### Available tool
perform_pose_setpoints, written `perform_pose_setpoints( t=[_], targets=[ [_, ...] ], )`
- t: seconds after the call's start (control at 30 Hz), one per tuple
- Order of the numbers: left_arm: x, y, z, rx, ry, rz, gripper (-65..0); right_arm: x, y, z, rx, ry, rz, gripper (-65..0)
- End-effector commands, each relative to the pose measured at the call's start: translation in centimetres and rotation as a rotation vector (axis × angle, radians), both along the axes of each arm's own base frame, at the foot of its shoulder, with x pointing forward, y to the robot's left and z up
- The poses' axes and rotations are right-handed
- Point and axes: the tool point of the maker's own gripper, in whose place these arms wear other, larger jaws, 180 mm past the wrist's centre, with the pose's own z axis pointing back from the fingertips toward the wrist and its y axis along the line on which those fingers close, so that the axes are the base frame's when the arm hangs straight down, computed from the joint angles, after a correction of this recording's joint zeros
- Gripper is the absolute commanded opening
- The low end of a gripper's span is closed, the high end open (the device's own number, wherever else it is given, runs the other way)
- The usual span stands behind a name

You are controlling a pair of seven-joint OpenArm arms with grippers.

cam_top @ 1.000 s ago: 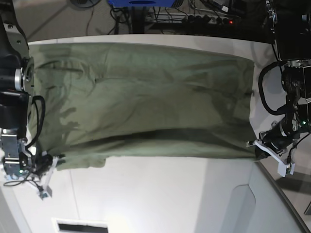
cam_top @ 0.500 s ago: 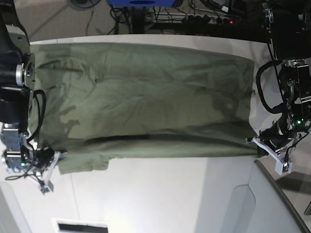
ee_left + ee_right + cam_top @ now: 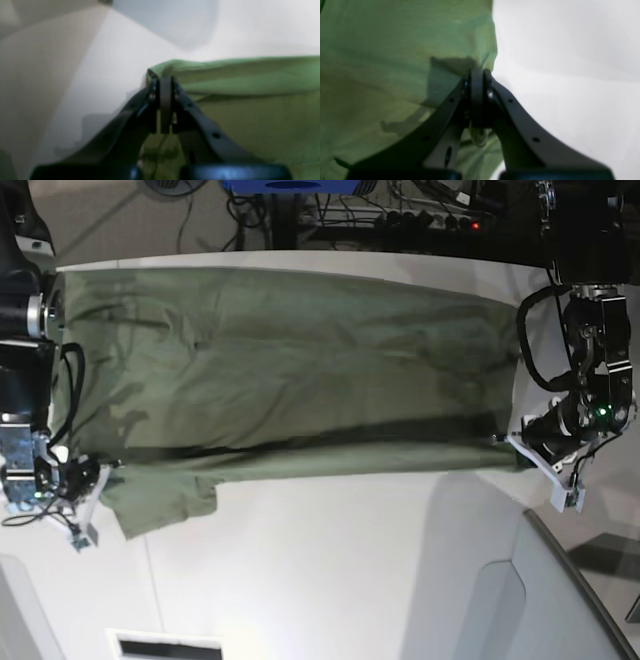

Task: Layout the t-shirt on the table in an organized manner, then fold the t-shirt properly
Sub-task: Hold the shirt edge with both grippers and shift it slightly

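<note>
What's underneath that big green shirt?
The white table shows around the t-shirt, which lies on it. Anything else beneath is covered. Each pincer grips an edge.

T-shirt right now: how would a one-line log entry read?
t-shirt: spread on table | left gripper: shut on hem | right gripper: shut on edge

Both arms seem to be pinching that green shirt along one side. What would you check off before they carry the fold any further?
1. Left gripper pinching the t-shirt: ok, jaws shut on a raised corner of cloth.
2. Right gripper pinching the shirt's edge: ok, jaws shut with cloth between them.
3. Held edge level between the two arms: ok, it runs nearly straight across the base view.
4. Sleeve tucked in: not ok, a flap sticks out below the edge near the right gripper.
5. Bare table in front of the shirt: ok.
6. How many layers each gripper holds: cannot tell.
</note>
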Motion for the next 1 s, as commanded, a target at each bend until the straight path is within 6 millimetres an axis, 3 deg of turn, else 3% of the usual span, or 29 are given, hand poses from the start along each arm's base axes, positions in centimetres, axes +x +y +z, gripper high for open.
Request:
perform_pose_setpoints(
  t=[0.0,0.4,0.6,0.97],
  targets=[
    [0.8,0.6,1.5,0.02,-0.041,-0.013,-65.0,1.5,-1.3,1.9,-0.013,-0.05,-0.018,-65.0],
    [-0.1,0.5,0.6,0.032,-0.008,-0.055,-65.0,-1.9,-2.0,-0.4,-0.041,0.091,-0.043,-65.0],
    [-0.1,0.8,0.5,0.057,-0.005,-0.054,-65.0,-2.7,-1.0,-1.2,0.009,0.111,-0.056,-65.0],
    [-0.4,0.4,-0.3,0.146,0.025,-0.115,-65.0,-2.8,-0.8,1.5,-0.043,0.059,-0.046,-65.0]
  ],
)
